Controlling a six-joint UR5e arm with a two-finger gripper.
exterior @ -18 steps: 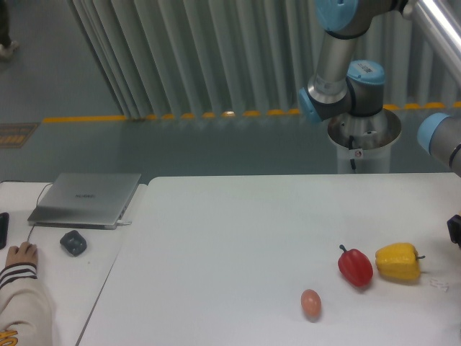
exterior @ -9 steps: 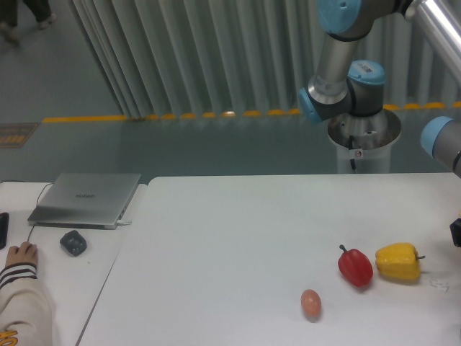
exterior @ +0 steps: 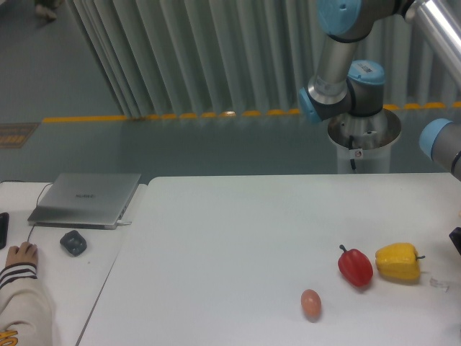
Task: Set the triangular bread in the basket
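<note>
Neither the triangular bread nor the basket shows in this camera view. The arm comes down from the top right, with a blue wrist joint (exterior: 441, 144) at the right edge. Below that joint only a dark sliver of my gripper (exterior: 457, 240) is visible at the frame's right border. Its fingers lie outside the picture, so whether it holds anything cannot be seen.
On the white table (exterior: 238, 238) lie a yellow bell pepper (exterior: 397, 262), a red bell pepper (exterior: 355, 266) beside it and a small pinkish-brown egg (exterior: 310, 303). On the left desk are a laptop (exterior: 86, 199), a dark mouse (exterior: 73, 242) and a person's hand (exterior: 21, 254).
The dark gripper part at the right edge has slid slightly down and further out of frame. The peppers and the egg have not moved.
</note>
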